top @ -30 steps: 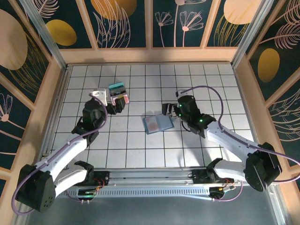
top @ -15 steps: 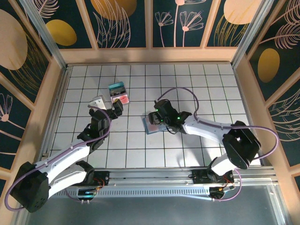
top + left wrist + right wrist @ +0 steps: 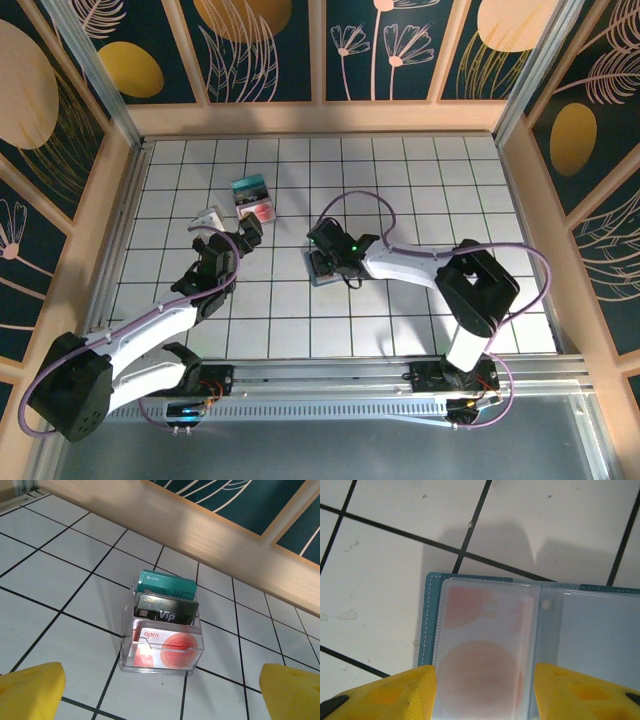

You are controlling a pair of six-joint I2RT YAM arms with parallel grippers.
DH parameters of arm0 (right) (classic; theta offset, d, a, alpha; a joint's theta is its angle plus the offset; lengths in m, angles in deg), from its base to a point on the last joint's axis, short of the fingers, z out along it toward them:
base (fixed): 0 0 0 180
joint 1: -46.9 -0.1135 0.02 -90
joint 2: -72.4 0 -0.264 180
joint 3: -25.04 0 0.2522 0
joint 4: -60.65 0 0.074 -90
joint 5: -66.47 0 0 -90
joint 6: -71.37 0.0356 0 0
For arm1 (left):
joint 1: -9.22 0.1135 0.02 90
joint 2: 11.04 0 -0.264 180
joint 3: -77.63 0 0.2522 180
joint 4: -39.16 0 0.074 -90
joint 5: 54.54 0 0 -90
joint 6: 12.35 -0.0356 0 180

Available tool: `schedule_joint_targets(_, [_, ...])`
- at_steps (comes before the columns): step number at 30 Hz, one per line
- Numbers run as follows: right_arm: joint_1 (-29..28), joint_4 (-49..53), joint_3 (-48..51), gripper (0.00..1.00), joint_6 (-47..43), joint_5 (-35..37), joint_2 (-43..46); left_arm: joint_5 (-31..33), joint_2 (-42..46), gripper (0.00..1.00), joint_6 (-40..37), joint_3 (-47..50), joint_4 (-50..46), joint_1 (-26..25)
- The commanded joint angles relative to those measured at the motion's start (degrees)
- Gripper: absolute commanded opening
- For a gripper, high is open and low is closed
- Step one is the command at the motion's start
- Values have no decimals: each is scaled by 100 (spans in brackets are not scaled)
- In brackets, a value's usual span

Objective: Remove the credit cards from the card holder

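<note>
Card point(image 3: 480, 645): one seen, pale face with red-pink discs. It lies flat inside the clear sleeve of one panel of the holder point(image 3: 426, 630), directly between the jaws of the right gripper point(image 3: 485, 692). The fold sits at one finger. The second panel runs outward past that finger and looks empty, though the film is hazy. The holder lies open and flat on the tiles point(image 3: 380, 580), with its blue-green border just outside the other finger.

Right gripper: jaws part-way apart, straddling the card panel, with nothing grasped or lifted. Whether the tips touch the film I cannot tell.

Left gripper point(image 3: 160, 695): jaws fully released, holding nothing. Ahead of them, centred on the gap and clear of both fingers, stands a clear box point(image 3: 162, 652). It holds three upright cards point(image 3: 165, 612): teal, black, white-and-red.

Handling, judged:
- The card is thin, stiff, light and slick. It gives no thickness to pinch while it lies flat.
- The sleeve film is soft and likely clings to the card.
- The holder is soft and light, so a pull on the card probably drags or lifts it unless the bare panel is pinned.
- Best hold: the card's edge at the sleeve mouth, pinched across its faces and drawn out in plane.
- Which edge is the mouth I cannot tell.
- Risk: catching film together with card.
</note>
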Motion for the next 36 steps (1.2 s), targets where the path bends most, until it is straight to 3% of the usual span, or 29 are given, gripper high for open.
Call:
schedule_joint_targets(1, [-92,189,-232,55,-33,-89,-219,179,-33,99,109,27,2,-25])
schedule_joint_targets(13, [-153,297,-260,61,-35,-208,-568,243,-110,99,171,-4,-171,-23])
schedule_joint_targets(28, [-67,113,-79,35,142,-198,-458,207,-184,99,62,-140,-328,-14])
schedule_joint_targets(36, [-22,152,-158,32,221,62,-148,-59,-182,99,-372,-315,-310,-17])
